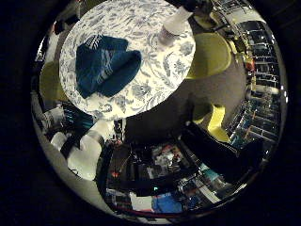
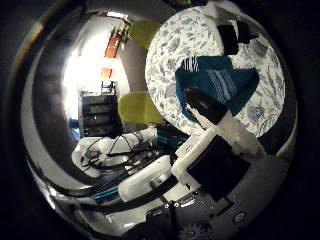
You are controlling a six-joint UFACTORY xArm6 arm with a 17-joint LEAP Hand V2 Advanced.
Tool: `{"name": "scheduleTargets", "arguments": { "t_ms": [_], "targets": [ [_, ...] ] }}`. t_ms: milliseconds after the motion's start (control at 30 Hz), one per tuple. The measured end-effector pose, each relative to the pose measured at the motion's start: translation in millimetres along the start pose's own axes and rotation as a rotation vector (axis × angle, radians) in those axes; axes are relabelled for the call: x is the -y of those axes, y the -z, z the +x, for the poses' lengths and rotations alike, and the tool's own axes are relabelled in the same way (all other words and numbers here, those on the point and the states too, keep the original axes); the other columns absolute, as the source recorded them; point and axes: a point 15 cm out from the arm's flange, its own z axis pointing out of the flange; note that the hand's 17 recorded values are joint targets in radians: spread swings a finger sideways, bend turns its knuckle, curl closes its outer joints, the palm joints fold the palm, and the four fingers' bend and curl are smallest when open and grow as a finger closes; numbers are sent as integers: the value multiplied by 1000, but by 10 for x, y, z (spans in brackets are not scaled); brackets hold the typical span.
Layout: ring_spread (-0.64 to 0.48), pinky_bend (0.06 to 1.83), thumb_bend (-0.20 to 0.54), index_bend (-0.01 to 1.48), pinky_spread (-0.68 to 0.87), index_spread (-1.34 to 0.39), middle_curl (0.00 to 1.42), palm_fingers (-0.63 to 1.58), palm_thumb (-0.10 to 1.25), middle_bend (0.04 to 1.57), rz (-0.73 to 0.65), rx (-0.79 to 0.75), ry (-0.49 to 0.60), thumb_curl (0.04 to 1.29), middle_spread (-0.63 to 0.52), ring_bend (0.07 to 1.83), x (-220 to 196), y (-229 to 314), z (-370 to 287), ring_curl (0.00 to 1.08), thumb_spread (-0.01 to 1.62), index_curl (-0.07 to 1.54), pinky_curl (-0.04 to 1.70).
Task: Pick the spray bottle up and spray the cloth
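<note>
Round bench (image 1: 155, 89), blue-and-white floral cover. Both palm views look down on it from well above; nothing sits close to the palm.

Cloth (image 1: 106, 66): dark teal-blue, folded and bunched, with a band of pale stripes. Lies flat on the bench, toward one side of the round top and inside its edge.

Spray bottle (image 1: 175, 26): upright on the bench, near the rim, well apart from the cloth with bare floral cover between them. Pale body, dark head at the top. Head partly cut off at the view's edge, so which way the nozzle faces cannot be told.

Robot hand (image 2: 220, 145): white and black parts reach in over the thumb side view. One finger (image 2: 207, 107), dark at the tip, extends fairly straight out across the view of the cloth. More of the fingers show against the far rim of the bench. Fingers look spread and relaxed, closed round nothing. No contact visible with bottle or cloth.

Around the bench: yellow-green chairs (image 1: 211, 54) tucked near it, one more beside a dark set of drawers (image 2: 100, 115). White arm segments (image 1: 84, 150) below the bench edge. Grey floor.
</note>
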Motion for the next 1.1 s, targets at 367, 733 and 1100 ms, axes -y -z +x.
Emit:
{"name": "scheduleTargets", "arguments": {
  "t_ms": [367,733,1100],
  "targets": [
    [-126,242,-17,321,369,-356,564,560,766,640,138,31,24,389,-176,646,224,-216,-201,450,1166,587,437],
    [-164,378,-33,183,244,-365,565,548,609,614,520,249,-199,359,-201,724,350,108,372,460,1149,552,435],
    [-54,630,-25,162,265,-268,517,273,460,540,776,436,-343,302,-92,730,119,79,1258,438,1081,387,448]
  ]
}}
